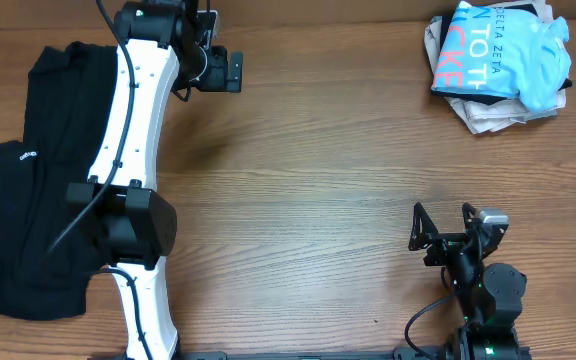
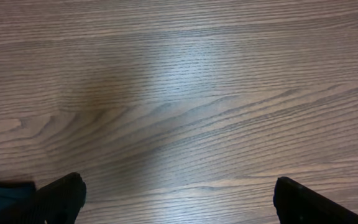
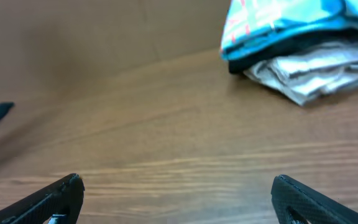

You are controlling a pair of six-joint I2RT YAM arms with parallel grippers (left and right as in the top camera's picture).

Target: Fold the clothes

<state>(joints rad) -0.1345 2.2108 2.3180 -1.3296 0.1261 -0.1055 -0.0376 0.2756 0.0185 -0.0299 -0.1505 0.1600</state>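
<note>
While both claws hang spread and empty, the left gripper [image 1: 236, 70] just past the black garment [image 1: 28, 200] and the right gripper [image 1: 443, 215] well apart from it, the light blue T-shirt [image 1: 503, 50] lies folded, lettering up, on a stack of black and pale folded garments [image 1: 488, 115], farthest from the black garment.

Risk: the left arm [image 1: 133, 150] overlies the black cloth, so a swing could drag it.

The shirt's long axis points roughly toward the black garment; its lettering runs crosswise.
</note>
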